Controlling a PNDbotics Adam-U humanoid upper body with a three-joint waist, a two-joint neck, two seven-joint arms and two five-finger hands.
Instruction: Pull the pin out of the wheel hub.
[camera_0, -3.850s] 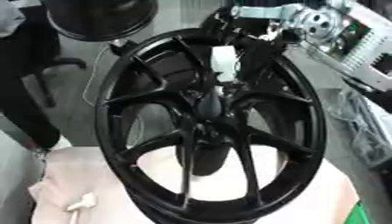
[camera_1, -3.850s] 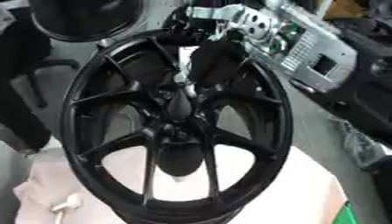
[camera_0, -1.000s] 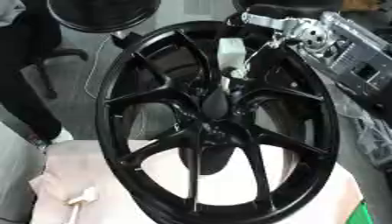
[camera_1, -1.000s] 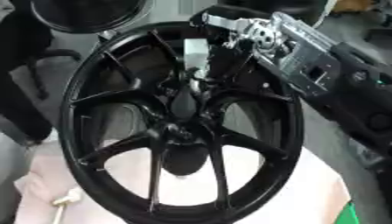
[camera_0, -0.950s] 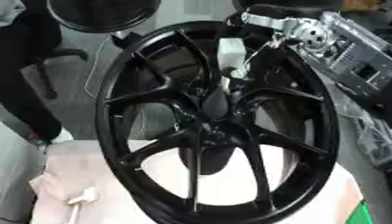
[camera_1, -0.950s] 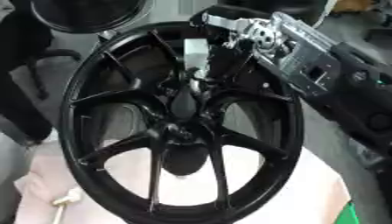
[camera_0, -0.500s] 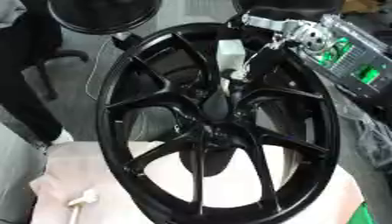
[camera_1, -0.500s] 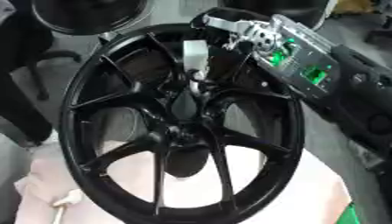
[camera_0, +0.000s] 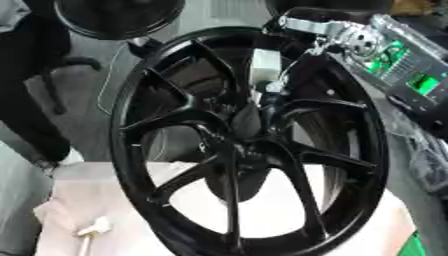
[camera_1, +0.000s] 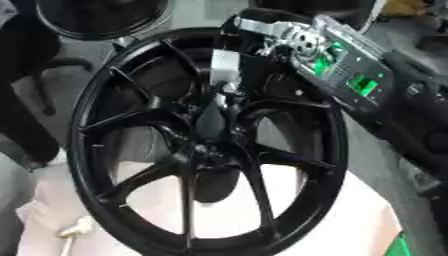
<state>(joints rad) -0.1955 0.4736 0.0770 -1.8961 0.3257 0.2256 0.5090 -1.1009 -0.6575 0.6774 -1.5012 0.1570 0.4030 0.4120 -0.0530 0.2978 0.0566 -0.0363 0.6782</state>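
a large glossy black multi-spoke alloy wheel (camera_0: 254, 145) lay flat, face up, filling most of both views, its lower rim resting on a pale cream cloth (camera_0: 131, 200) that covered the desk. its spokes ran from the dark central hub (camera_0: 241, 145) out to the rim, and the cloth showed through the lower gaps between them.

the robot's right arm, black with a silver joint and green-lit panels (camera_1: 350, 65), came in from the upper right and crossed the wheel's upper rim. at its end the right hand (camera_1: 229, 92) reached down through the spokes just above the hub, with a white block-shaped part (camera_1: 225, 65) showing above its dark fingers. the fingers merged with the black spokes, so whether they were open or closed on anything could not be told. the pin itself could not be made out against the dark hub; only the hub where the fingers met it was visible.

a small white object with a thin tail (camera_0: 92, 229) lay on the cloth near the lower left, clear of the wheel. the left hand showed in neither view.
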